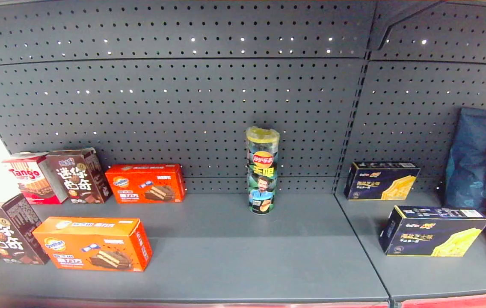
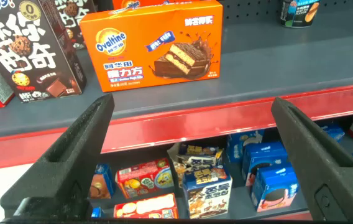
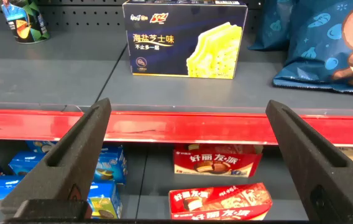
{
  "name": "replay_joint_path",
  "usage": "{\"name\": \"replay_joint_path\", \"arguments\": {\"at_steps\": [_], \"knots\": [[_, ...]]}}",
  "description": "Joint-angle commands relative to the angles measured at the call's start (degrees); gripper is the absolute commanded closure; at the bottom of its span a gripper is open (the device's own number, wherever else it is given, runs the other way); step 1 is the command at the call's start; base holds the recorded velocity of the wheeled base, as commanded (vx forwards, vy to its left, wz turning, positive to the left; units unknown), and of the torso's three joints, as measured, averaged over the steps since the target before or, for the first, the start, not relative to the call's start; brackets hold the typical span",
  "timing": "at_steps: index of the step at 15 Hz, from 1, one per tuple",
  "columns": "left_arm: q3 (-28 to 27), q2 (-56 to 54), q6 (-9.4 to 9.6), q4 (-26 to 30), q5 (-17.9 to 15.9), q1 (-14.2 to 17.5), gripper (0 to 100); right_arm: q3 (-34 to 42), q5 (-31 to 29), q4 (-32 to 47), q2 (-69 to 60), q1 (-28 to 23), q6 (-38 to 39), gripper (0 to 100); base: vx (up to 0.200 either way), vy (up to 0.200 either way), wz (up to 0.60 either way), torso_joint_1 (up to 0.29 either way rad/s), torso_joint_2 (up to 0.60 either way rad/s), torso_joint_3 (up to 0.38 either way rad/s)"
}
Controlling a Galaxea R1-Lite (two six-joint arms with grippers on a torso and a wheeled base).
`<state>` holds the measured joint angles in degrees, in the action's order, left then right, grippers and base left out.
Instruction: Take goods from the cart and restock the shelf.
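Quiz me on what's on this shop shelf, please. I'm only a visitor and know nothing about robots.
1. True or false: the chips can stands upright on the shelf.
2. How many orange cake boxes does the head view show? A one, B two, C four.
3. Fill in: the left arm's fingers and the right arm's fingers are both ____, holding nothing.

Key: 1 true; 2 B; 3 open.

You see a matt grey metal shelf with a perforated back panel. At 8 o'clock, the front orange box looks like glossy cardboard.
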<state>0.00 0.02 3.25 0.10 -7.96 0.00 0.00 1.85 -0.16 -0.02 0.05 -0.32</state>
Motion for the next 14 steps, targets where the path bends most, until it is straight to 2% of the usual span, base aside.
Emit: {"name": "replay_joint_path", "arguments": {"at_steps": [1, 14], "knots": [[0.00, -0.02, 0.00, -0.01, 0.05, 0.00, 0, 0.00, 0.08, -0.02, 0.02, 0.04, -0.03, 0, 0.000, 0.000, 0.00, 0.000, 0.00, 0.000], [0.00, -0.02, 0.00, -0.01, 0.05, 0.00, 0, 0.00, -0.01, -0.02, 0.02, 0.04, -0.03, 0, 0.000, 0.000, 0.00, 0.000, 0.00, 0.000]]}}
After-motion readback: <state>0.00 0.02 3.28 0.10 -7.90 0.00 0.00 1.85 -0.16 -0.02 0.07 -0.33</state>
